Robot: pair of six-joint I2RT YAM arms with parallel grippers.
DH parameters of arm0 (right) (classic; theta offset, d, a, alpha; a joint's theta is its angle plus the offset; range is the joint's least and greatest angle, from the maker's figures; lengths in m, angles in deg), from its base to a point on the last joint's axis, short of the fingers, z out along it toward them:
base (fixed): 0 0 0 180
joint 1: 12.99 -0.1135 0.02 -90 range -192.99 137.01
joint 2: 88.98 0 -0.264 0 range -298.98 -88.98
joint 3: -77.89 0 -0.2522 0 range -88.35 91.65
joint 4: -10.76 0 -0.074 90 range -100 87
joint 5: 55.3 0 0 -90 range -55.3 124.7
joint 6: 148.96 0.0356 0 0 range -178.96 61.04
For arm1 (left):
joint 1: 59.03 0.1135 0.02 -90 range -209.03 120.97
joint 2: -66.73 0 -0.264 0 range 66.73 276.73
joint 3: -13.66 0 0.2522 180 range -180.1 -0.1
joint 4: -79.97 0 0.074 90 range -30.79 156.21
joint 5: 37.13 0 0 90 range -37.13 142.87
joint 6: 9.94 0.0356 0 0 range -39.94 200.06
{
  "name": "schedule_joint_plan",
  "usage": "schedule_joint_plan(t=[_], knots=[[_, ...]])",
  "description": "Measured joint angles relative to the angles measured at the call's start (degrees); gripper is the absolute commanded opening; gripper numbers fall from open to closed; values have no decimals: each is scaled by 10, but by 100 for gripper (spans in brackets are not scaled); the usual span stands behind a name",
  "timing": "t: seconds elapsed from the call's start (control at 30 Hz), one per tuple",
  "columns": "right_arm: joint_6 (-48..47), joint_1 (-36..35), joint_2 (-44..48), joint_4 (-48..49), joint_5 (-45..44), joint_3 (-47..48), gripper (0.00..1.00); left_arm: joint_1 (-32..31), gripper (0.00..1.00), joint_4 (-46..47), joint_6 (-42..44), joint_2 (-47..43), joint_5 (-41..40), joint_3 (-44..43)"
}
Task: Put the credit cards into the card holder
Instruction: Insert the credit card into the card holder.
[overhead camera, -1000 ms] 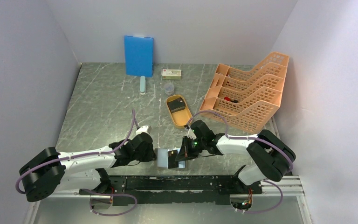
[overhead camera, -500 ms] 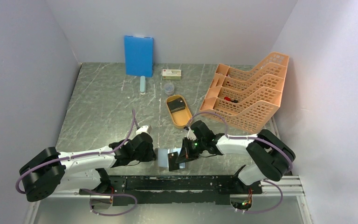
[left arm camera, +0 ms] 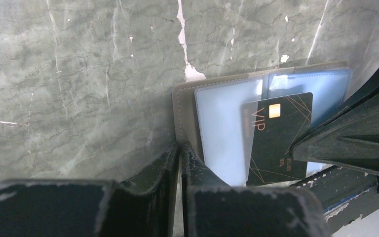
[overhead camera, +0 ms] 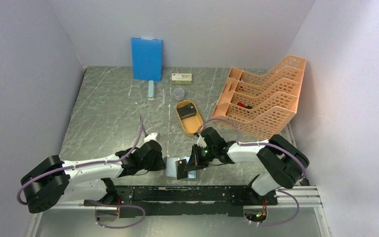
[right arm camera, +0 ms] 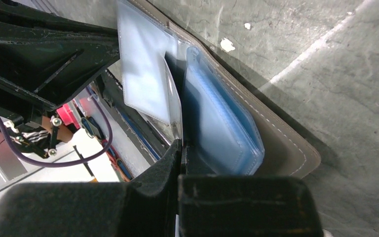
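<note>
The card holder (overhead camera: pixel 170 165) lies open near the table's front edge, taupe outside with pale blue sleeves. My left gripper (overhead camera: pixel 161 163) is shut on its left edge; in the left wrist view the jaws (left arm camera: pixel 180 147) pinch the taupe cover (left arm camera: pixel 185 111). My right gripper (overhead camera: pixel 191 162) is shut on a black credit card (overhead camera: pixel 182 169) marked VIP with a gold chip (left arm camera: pixel 276 138), held tilted over the sleeves. In the right wrist view the jaws (right arm camera: pixel 181 144) close on the card edge-on, beside the blue sleeves (right arm camera: pixel 222 123). More dark cards (overhead camera: pixel 188 112) lie in the orange tray.
The orange oval tray (overhead camera: pixel 191 129) sits just behind the right gripper. An orange mesh rack (overhead camera: pixel 261 98) stands at the right. A blue board (overhead camera: pixel 146 58), a white-and-green box (overhead camera: pixel 181 77), a small cup (overhead camera: pixel 178 93) and a pale stick (overhead camera: pixel 150 90) are at the back.
My right gripper has moved a little left with the black card, further over the open card holder. The left arm has held still on the holder's edge.
</note>
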Motion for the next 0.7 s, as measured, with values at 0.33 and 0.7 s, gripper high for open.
schedule_joint_plan(t=[0.33,0.7], knots=[[11,2,1,2,-21,2,0,0,10,12,-1,0,-1,5],[33,3,1,13,-37,2,0,1,9,27,-3,0,0,11]])
